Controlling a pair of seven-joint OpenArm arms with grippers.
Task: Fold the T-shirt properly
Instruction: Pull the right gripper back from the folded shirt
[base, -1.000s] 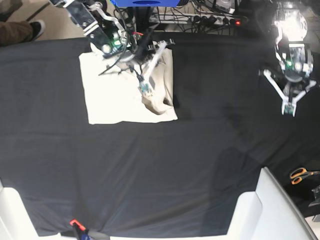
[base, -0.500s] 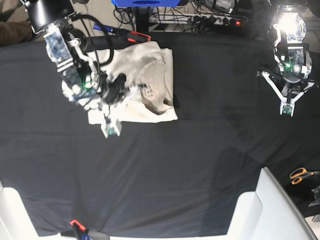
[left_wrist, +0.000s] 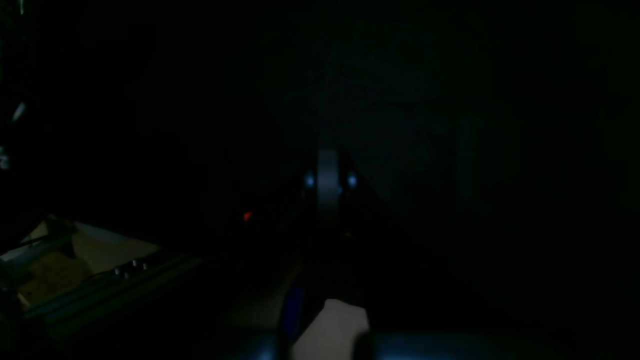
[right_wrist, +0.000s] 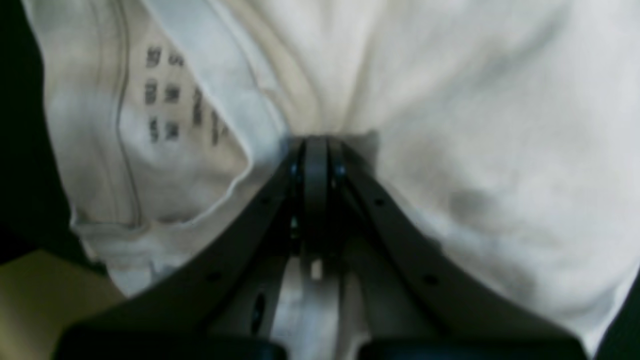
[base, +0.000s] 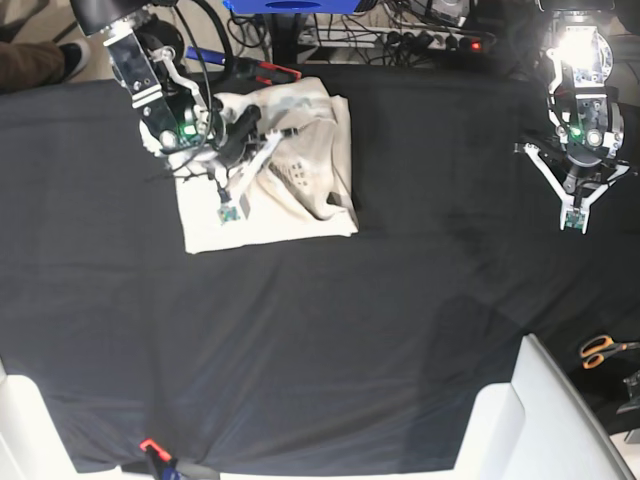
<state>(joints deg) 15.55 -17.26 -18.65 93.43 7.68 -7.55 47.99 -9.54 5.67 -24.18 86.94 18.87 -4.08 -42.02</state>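
T-shirt (base: 290, 170) cloth is what we find beneath the tips of the right gripper (base: 230, 212); in its wrist view the jaws are pressed together with nothing held and cream fabric (right_wrist: 450, 125) lying beneath the closed tips. We see printed label text on the inside of the neck (right_wrist: 172, 95) just left of those tips. Out from there, in the base view, the shirt lies partly folded in the upper left of the frame on the black table cloth (base: 330, 330), its right side rumpled, its lower edge fairly straight. Over to the upper right, we've got the left gripper (base: 572, 222) hanging above bare black cloth, well apart from the shirt, jaws closed and holding nothing; its own camera is almost black. At the lower right edge we spot orange-handled scissors (base: 600, 350) beside a white bin (base: 545, 400); we can't see inside it.
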